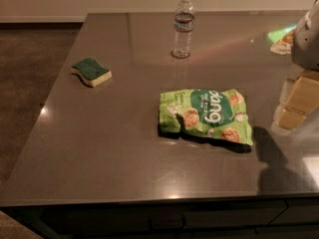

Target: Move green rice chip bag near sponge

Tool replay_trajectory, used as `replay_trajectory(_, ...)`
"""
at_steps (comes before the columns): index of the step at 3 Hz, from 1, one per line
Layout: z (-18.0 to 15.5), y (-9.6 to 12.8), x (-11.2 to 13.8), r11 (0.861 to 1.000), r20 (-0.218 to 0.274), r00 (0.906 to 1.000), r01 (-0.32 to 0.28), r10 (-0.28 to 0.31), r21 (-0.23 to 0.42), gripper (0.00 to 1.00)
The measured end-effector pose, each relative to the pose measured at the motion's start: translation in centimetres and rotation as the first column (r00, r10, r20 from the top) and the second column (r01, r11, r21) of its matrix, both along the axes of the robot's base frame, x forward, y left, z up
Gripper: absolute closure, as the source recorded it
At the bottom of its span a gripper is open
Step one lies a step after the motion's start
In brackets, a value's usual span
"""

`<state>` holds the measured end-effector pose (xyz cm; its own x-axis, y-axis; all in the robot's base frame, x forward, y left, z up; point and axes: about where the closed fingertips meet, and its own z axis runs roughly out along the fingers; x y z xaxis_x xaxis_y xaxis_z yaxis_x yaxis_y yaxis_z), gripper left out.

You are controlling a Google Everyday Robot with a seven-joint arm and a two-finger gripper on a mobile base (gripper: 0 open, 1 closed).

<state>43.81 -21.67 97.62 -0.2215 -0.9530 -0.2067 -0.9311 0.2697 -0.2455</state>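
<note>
The green rice chip bag [205,115] lies flat near the middle of the dark table, its "dang" lettering upside down to me. The sponge [91,71], dark green on top with pale yellow foam below, lies at the left of the table, well apart from the bag. My gripper [298,101] shows as pale yellowish blocks at the right edge of the view, below a white arm part [307,36]. It is to the right of the bag, does not touch it, and holds nothing that I can see.
A clear plastic water bottle [183,28] with a white cap stands upright at the back centre. The table's [99,153] left and front edges are in view, with brown floor beyond the left edge. A coloured reflection [282,36] shows at the far right.
</note>
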Motion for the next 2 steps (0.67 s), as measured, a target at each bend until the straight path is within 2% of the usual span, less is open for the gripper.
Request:
replay_trajectory(1, 0.1, 0.2, 0.4, 1.000, 0.006, 1.0000, 0.003, -0.003, 0.005, 0.00)
replay_trajectory(2, -0.9, 1.6, 2.3, 1.000, 0.016, 0.9998, -0.009, 0.009, 0.022, 0.00)
